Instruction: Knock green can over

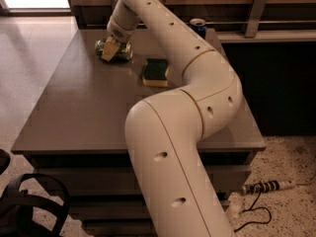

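Note:
The green can (121, 51) lies on its side on the far left part of the grey table (74, 107), light green with darker print. My gripper (110, 49) reaches down onto it from my long white arm, its yellowish fingers (109, 48) right against the can's middle and covering part of it.
A yellow sponge with a green top (156, 72) lies just right of the can. A blue can (198, 26) stands at the table's far right edge, behind my arm. A metal rail (256, 14) runs along the back right. A power strip (269, 186) lies on the floor.

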### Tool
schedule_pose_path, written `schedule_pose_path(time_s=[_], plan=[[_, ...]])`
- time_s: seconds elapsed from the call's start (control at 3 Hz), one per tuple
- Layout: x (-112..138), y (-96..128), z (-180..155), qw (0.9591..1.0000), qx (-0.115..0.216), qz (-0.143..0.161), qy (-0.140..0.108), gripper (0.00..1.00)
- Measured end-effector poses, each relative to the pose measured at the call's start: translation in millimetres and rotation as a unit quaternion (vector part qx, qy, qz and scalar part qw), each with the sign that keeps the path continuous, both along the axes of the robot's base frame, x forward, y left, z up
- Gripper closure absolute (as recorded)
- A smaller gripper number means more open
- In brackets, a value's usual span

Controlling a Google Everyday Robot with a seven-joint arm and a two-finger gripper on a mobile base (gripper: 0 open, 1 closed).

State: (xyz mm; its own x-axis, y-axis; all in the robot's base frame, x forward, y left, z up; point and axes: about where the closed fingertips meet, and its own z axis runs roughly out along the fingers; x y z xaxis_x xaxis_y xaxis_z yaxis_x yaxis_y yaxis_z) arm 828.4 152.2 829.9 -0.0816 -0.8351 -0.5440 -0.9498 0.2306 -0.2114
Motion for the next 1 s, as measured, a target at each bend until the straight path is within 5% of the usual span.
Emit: schedule_pose_path(time_s=[0.67,1.0], plan=[[-0.2,2.4,-3.5,1.0,-0.001,0.001,0.003,0.0],[-0.2,2.5,-3.6,1.0,-0.001,0.001,0.003,0.0]])
